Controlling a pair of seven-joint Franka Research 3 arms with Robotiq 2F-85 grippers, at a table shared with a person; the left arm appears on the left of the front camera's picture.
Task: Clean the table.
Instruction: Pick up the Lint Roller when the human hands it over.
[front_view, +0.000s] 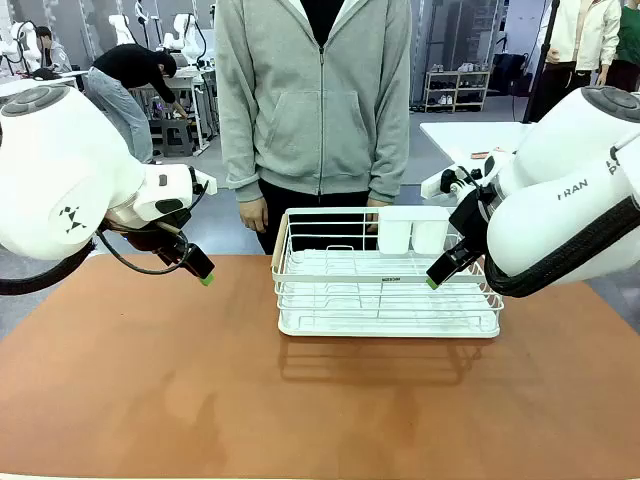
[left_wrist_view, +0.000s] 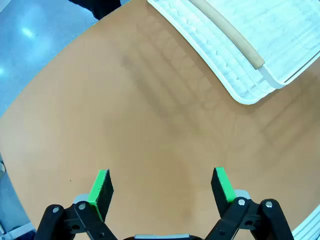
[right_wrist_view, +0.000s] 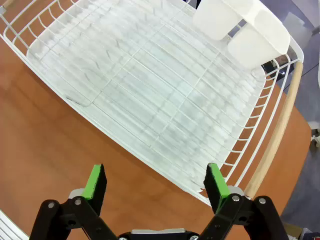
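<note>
The letters "FRAN" are seen printed on the white shell of the right arm (front_view: 578, 190), the word being cut short, while a small dark label (front_view: 390, 279) on the white wire rack (front_view: 300, 322) is possibly print but cannot be read.

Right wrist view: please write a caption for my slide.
Open right gripper above the table, by a white wire rack with two white containers.
</note>
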